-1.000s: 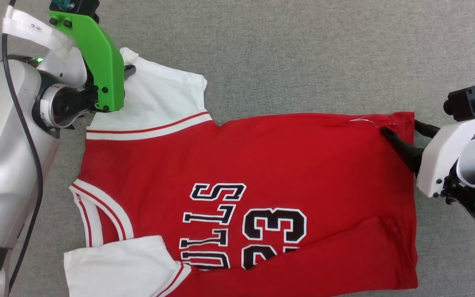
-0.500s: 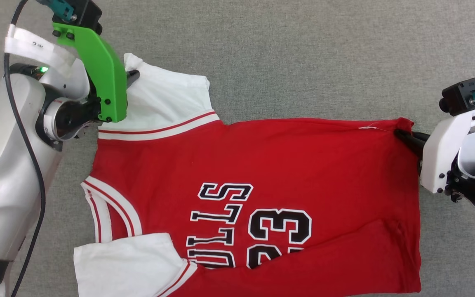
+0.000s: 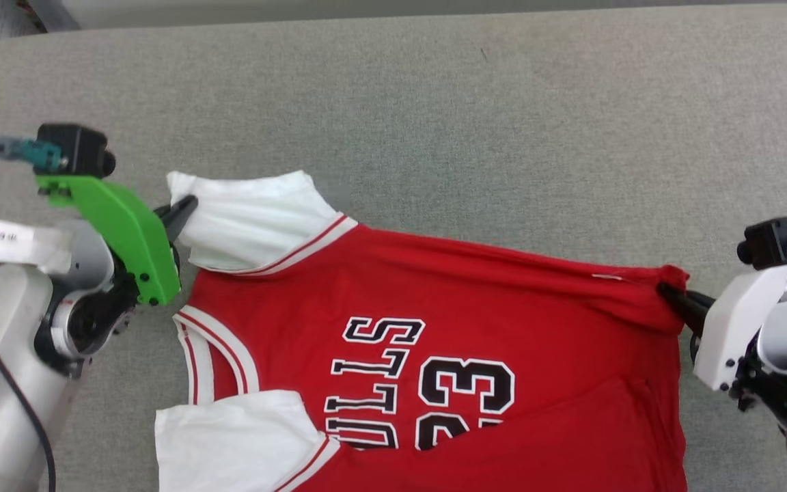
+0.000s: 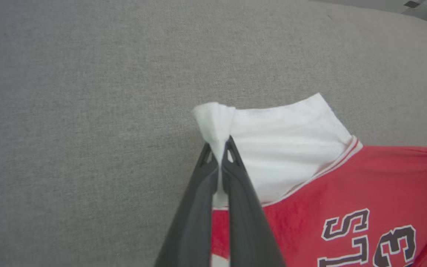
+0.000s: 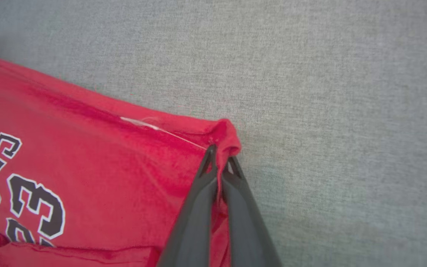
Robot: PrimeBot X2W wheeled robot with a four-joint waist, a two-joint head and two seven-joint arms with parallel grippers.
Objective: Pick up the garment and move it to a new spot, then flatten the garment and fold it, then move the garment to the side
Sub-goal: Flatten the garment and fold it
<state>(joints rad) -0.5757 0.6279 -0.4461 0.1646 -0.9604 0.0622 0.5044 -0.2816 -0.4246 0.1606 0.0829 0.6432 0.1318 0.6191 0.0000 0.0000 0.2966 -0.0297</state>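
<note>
Grey upholstered surface [image 3: 434, 102] spans the frame. There is broad bare room across the top and upper right, and its far edge shows along the top. The red jersey [image 3: 503, 321] lies chest-up across the centre and lower half and runs off the bottom edge. Its upper edge is drawn taut between two pinch points, evidently to fold the upper side over the front. Left gripper [image 3: 185, 205], centre left, is clamped on the tip of the upper white sleeve [image 3: 250, 219]. Right gripper [image 3: 667, 292], centre right, is clamped on the red hem corner [image 5: 228, 140]. Lower side, with its sleeve [image 3: 229, 444], is already folded in and covers part of the lettering. A loose white thread [image 5: 154, 128] trails beside the right grip.
</note>
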